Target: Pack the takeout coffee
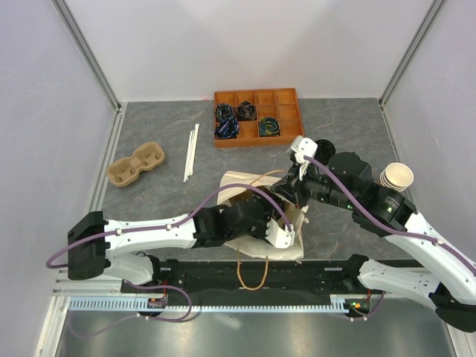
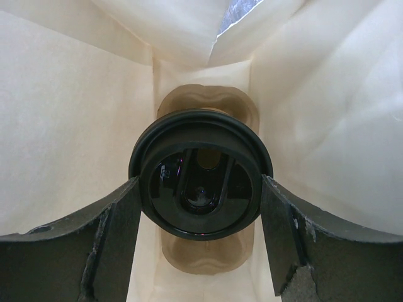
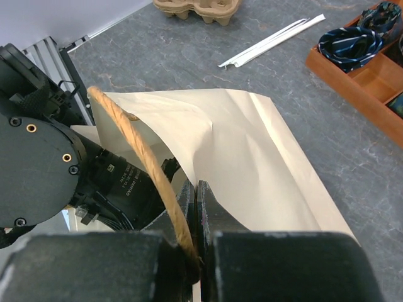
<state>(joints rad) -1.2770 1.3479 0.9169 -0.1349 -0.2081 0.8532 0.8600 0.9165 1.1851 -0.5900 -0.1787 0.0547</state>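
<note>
Reaching down inside the paper bag (image 3: 252,145), the left hand (image 2: 200,217) grips the takeout coffee (image 2: 200,148) by its black lid, one finger against each side. The cup sits over a brown pulp carrier (image 2: 204,100) at the bag's bottom. The right hand (image 3: 196,207) is pressed together on the bag's twine handle (image 3: 135,141), above the grey surface (image 1: 335,126).

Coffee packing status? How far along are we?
Done: the paper bag is held open, with the right gripper shut on its rope handle. In hand: the left gripper is inside the bag, gripping the takeout coffee over a pulp carrier at the bottom. Left: release and withdraw. Whether the cup already sits in the carrier cannot be told.
</note>
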